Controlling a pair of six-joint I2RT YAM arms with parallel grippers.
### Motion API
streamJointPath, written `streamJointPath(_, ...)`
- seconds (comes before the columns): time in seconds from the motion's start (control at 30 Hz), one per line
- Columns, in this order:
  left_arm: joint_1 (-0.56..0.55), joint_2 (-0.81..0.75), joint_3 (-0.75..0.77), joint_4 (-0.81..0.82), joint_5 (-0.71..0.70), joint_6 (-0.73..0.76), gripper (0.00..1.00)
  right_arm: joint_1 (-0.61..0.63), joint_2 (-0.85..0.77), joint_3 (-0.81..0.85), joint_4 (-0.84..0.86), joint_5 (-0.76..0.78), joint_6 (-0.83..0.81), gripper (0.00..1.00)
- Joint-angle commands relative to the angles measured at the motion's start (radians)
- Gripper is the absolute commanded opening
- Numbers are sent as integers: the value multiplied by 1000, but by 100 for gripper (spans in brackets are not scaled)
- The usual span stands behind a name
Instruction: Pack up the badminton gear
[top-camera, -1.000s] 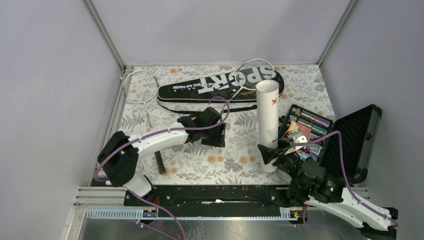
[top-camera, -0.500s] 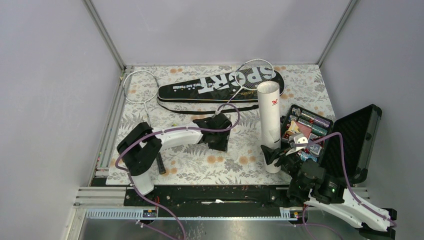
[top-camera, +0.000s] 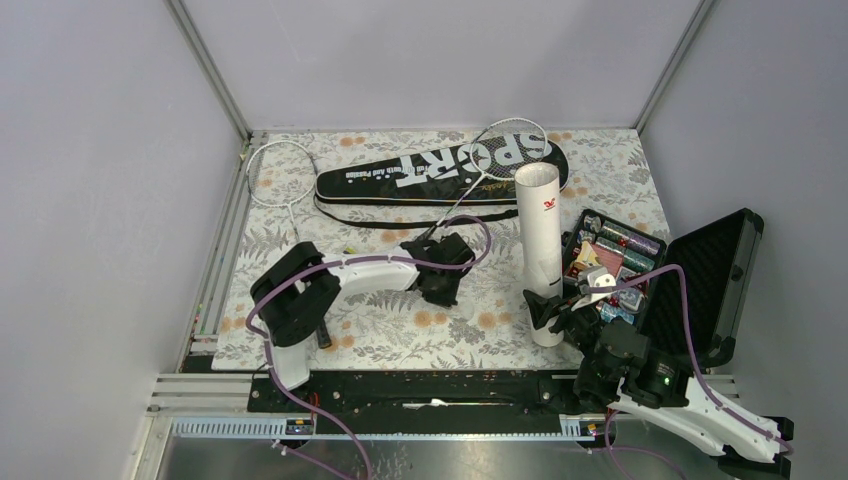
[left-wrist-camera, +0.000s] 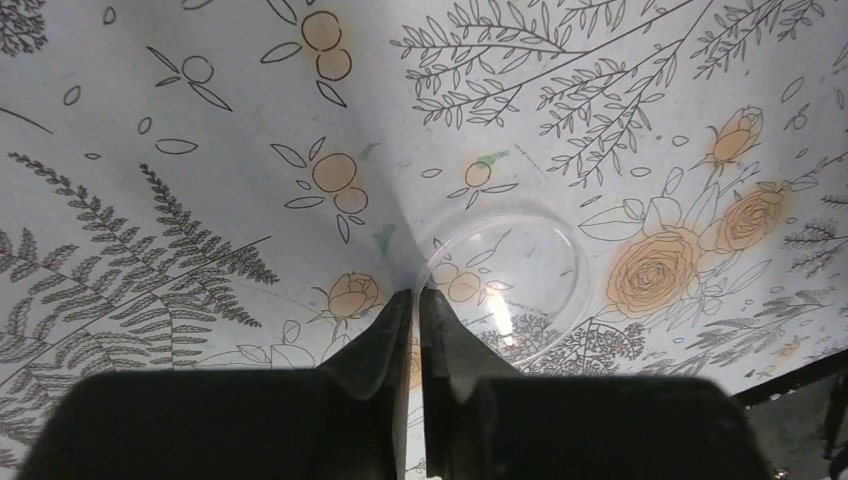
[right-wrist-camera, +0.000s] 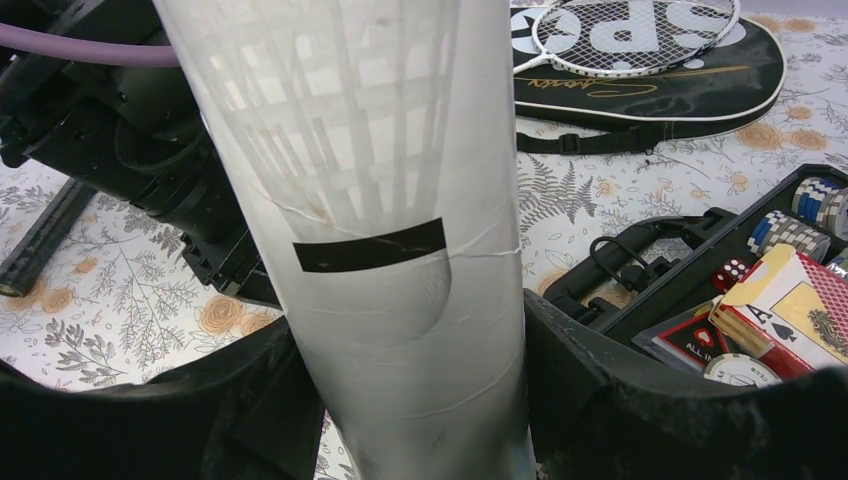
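Note:
My right gripper (top-camera: 556, 318) (right-wrist-camera: 410, 330) is shut on the lower end of the long white tube (top-camera: 538, 240) (right-wrist-camera: 390, 200) and holds it upright, its mouth open at the top. A clear round lid (left-wrist-camera: 505, 275) lies on the floral cloth. My left gripper (top-camera: 438, 285) (left-wrist-camera: 415, 293) is shut on the lid's near rim, which shows as a thin edge between the pads. The black "SPORT" bag (top-camera: 440, 170) lies at the back with one white racket (top-camera: 505, 150) (right-wrist-camera: 630, 25) on it. A second racket (top-camera: 280, 160) lies at the far left.
An open black hard case (top-camera: 700, 285) with chips and cards (right-wrist-camera: 790, 310) stands right of the tube, close to my right gripper. The second racket's black handle (top-camera: 318, 325) (right-wrist-camera: 40, 240) lies near the left arm's base. Grey walls enclose the table.
My left gripper has slid right and nearer, and its jaws have closed on the lid's rim. The right gripper and the tube have stayed put.

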Motion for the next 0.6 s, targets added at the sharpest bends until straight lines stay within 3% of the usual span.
streamJointPath(0.0,-16,7,45,-64,-95,22,0,-1,-118,17,65,29,17,56)
streamJointPath(0.37,-20,-200,-33,-107,-177,27,0,-1,-89,-31,116,9,-5,56)
streamJointPath(0.57,2,-355,-7,-198,-218,43,0,-1,-24,-133,329,-38,-73,57)
